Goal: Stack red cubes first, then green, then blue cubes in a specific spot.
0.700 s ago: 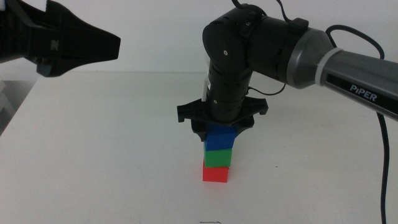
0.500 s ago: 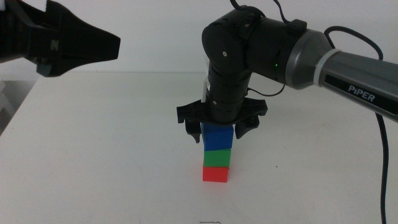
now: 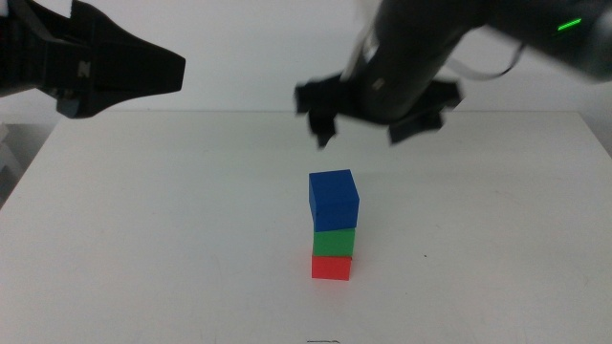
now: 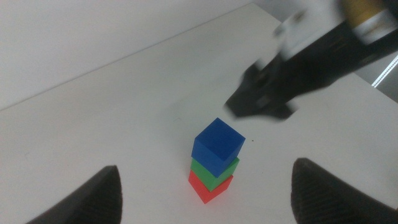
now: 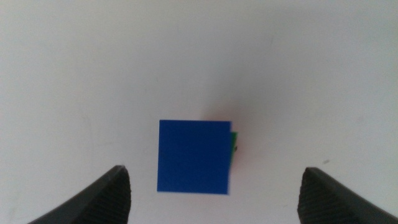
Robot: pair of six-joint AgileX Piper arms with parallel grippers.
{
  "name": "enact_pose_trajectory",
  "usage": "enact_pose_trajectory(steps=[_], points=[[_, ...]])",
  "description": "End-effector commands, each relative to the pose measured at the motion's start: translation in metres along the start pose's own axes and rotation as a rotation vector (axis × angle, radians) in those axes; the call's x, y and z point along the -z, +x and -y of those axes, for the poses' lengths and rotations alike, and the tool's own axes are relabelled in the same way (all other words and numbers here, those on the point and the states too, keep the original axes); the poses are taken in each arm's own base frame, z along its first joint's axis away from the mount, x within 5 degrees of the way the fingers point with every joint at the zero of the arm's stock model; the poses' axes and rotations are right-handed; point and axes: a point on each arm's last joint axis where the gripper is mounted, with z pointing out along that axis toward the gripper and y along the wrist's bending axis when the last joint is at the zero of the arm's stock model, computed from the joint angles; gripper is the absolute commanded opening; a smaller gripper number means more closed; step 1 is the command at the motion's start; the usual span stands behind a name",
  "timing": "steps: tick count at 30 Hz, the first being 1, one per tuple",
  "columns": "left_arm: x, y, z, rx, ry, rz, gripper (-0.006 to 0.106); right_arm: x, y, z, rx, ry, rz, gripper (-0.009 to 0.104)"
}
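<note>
A stack stands on the white tabletop [image 3: 191, 229]: the red cube [image 3: 331, 268] at the bottom, the green cube [image 3: 334, 241] on it, the blue cube [image 3: 333, 200] on top, sitting slightly askew. The stack also shows in the left wrist view, with blue cube [image 4: 217, 146], green cube [image 4: 219, 173] and red cube [image 4: 208, 187]. My right gripper [image 3: 375, 132] is open and empty, blurred, well above the stack; the right wrist view looks straight down on the blue cube [image 5: 194, 155]. My left gripper [image 3: 163, 69] is open and empty, high at the upper left.
The white table [image 3: 497, 239] holds only the stack. Its far edge [image 3: 229, 112] meets a pale wall. The right arm [image 4: 311, 59] crosses the left wrist view behind the stack.
My right gripper opened off the blue cube and rose quickly away above the stack. The blue cube stays on the green one. The left arm has not moved.
</note>
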Motion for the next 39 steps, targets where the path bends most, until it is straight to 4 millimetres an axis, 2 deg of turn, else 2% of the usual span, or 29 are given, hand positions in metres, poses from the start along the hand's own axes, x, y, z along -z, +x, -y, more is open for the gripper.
enact_pose_trajectory(steps=[1,3,5,8,10,12,16,20,24,39], points=[[0.008,-0.012,0.004,0.012,-0.002,0.098,0.092,0.059,-0.001,0.016,0.027,0.0,0.111,0.084],[0.008,-0.012,0.004,0.012,-0.002,0.098,0.092,0.081,-0.001,0.028,0.051,-0.012,0.16,0.084],[0.008,-0.012,0.004,0.012,-0.002,0.098,0.092,0.104,-0.003,0.049,0.04,-0.038,0.2,0.083],[0.008,-0.012,0.004,0.012,-0.002,0.098,0.092,0.135,-0.008,0.095,-0.003,-0.048,0.264,0.083],[0.008,-0.012,0.004,0.012,-0.002,0.098,0.092,0.155,-0.005,0.124,-0.018,-0.038,0.313,0.083],[0.008,-0.012,0.004,0.012,-0.002,0.098,0.092,0.171,0.004,0.149,-0.025,-0.025,0.368,0.083],[0.008,-0.012,0.004,0.012,-0.002,0.098,0.092,0.183,0.023,0.175,0.003,-0.014,0.502,0.083],[0.008,-0.012,0.004,0.012,-0.002,0.098,0.092,0.188,0.039,0.181,0.031,0.023,0.658,0.083],[0.008,-0.012,0.004,0.012,-0.002,0.098,0.092,0.192,0.046,0.182,0.054,0.036,0.762,0.083],[0.008,-0.012,0.004,0.012,-0.002,0.098,0.092,0.188,0.049,0.183,0.091,0.065,0.717,0.083]])
